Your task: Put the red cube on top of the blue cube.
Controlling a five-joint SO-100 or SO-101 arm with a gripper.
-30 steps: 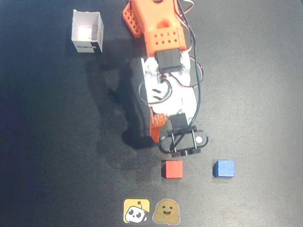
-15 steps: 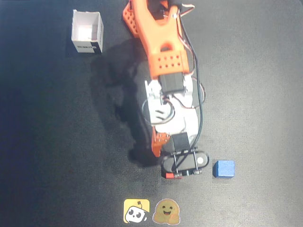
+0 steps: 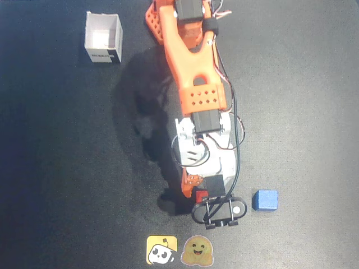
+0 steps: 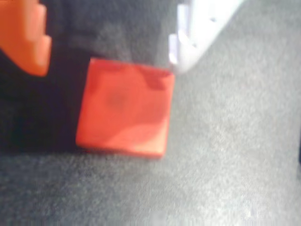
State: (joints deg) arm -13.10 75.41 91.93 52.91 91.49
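Overhead view: the arm (image 3: pixel 193 95) reaches from the top centre down to the lower centre. The gripper (image 3: pixel 197 196) sits over the red cube (image 3: pixel 201 196), which shows only as a sliver. The blue cube (image 3: pixel 265 200) lies apart, lower right. A white box (image 3: pixel 103 37) stands upper left.

Wrist view: the red cube (image 4: pixel 124 113) rests on the dark mat between the spread fingers, the orange finger (image 4: pixel 26 37) clear of it, the white finger (image 4: pixel 197 28) at its upper right corner.
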